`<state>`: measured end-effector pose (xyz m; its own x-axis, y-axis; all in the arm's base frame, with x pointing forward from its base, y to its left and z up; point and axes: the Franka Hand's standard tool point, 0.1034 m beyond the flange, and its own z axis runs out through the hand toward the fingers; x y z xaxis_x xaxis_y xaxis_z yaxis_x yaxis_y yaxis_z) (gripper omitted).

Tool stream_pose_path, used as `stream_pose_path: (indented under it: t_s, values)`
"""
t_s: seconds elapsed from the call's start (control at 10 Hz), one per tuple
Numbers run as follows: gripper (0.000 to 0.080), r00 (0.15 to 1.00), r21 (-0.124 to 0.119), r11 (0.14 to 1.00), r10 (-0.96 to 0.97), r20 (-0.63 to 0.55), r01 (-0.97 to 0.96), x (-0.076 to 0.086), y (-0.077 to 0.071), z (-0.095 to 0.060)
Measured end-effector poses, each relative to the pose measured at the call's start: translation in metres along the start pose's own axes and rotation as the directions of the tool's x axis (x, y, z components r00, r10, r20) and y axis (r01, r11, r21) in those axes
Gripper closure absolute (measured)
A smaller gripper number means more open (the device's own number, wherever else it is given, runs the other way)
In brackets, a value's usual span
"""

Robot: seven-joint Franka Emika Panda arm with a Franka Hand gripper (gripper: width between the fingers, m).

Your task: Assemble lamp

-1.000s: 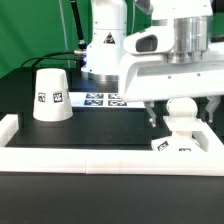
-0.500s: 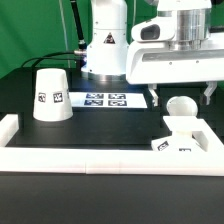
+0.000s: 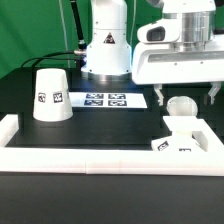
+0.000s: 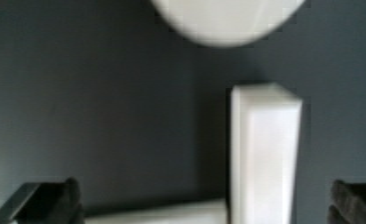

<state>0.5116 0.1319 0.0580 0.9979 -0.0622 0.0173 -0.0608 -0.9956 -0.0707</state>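
Observation:
The round bulb (image 3: 181,109) is on the table behind the small square base block (image 3: 177,143) at the exterior view's right, just inside the rail. My gripper (image 3: 183,96) is not yet over the bulb, open and empty, with its dark fingers (image 3: 155,98) spread wide. The cup-like shade (image 3: 50,95) stands mouth down at the exterior view's left, far from the gripper. In the wrist view the bulb (image 4: 230,20) is a blurred white blob, and the gripper (image 4: 201,203) is open with both fingers (image 4: 47,201) at the frame's edges.
The long white border rail (image 3: 95,156) runs along the front and up both sides. The marker board (image 3: 106,99) lies in the middle, in front of the robot's base (image 3: 106,50). A blurred white bar (image 4: 265,140) shows in the wrist view.
The gripper has moved level over the table, staying open. The bulb stays on the table behind the base block. The shade has not moved.

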Motion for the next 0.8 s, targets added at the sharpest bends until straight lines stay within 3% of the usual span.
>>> stream_pose_path:
  t_s: [0.3,0.5,0.8]
  values:
    - [0.0101,1.000,-0.005,1.000,-0.026,0.014,0.026,-0.021,-0.007,0.011]
    - [0.0101,0.999,-0.008,1.000,-0.028,0.034,0.028,-0.018,-0.006,0.009]
    - [0.0101,0.977,-0.035,0.999,-0.024,0.210,0.031,-0.028,-0.001,0.010]
